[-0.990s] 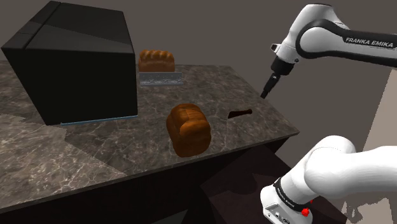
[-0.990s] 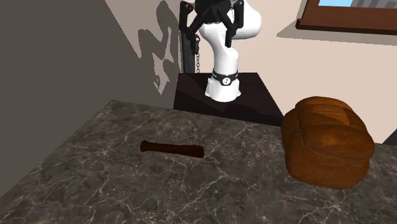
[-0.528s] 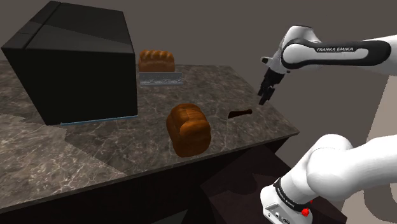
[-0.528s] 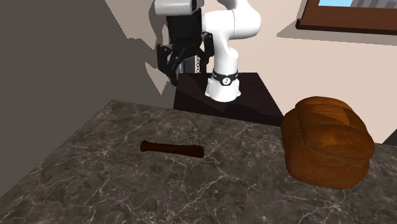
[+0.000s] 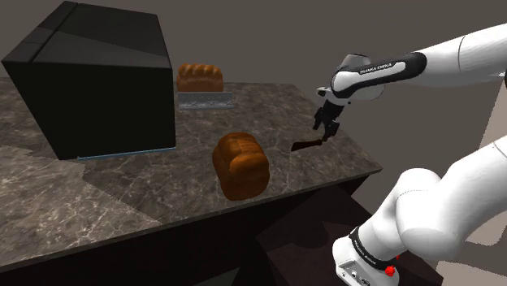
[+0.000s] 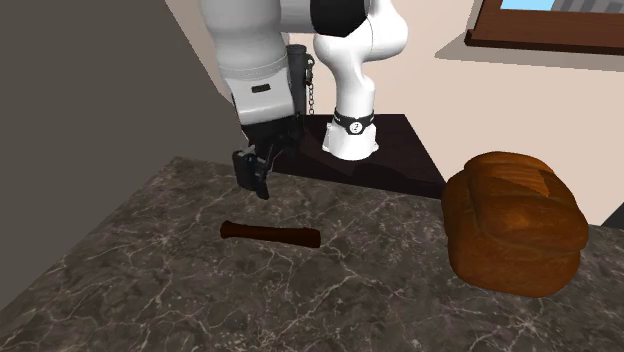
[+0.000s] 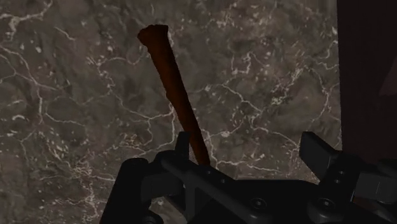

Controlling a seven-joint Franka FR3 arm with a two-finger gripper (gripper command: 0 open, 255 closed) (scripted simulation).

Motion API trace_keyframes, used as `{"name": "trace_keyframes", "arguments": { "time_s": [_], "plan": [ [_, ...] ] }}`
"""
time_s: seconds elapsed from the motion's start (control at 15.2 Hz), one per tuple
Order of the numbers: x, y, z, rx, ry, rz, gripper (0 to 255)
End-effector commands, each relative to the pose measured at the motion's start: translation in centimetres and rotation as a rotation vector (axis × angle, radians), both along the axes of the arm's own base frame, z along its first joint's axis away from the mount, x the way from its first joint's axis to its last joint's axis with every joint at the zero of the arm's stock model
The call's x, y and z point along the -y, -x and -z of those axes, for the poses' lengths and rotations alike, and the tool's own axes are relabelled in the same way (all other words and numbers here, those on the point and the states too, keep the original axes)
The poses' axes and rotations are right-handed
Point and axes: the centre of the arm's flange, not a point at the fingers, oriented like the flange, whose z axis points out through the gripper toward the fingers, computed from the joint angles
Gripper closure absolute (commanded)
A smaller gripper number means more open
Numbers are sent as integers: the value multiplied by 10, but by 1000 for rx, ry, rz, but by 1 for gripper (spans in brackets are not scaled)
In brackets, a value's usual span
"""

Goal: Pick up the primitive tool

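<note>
- The stick [image 6: 270, 234] is lying flat on the dark, white-veined stone desk [image 6: 380, 290], near the edge that faces the robot's stand.
- It is looking thin, dark reddish-brown and slightly crooked. In the wrist view it is showing a broader, blunt end far from the hand and is narrowing toward it.
- The black tool [image 7: 248, 149] is hovering just above the stick's near end, pointing down at the desk.
- Its fingers [image 7: 318, 153] are standing spread apart. The stick is running up beside one of them, and nothing is being pinched.
- A brown bread loaf [image 5: 241, 165] is sitting near the stick, at the shoulder view's left of it, apart from it.
- A second loaf [image 5: 200, 77] is resting farther back by a grey tray [image 5: 205, 101], beside a big black box [image 5: 97, 77].
</note>
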Motion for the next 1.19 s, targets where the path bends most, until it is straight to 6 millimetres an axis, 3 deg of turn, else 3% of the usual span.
{"name": "trace_keyframes", "arguments": {
  "time_s": [0.0, 0.26, 0.86, 0.92, 1.12],
  "plan": [
    [9, -18, 21, -4, -9, -110, 0],
    [17, -48, 62, -16, -31, -292, 0],
    [17, -48, 102, -16, -31, -292, 0],
    [16, -48, 102, -16, -31, -292, 255],
    [17, -48, 102, -16, -31, -292, 255]
  ]
}}
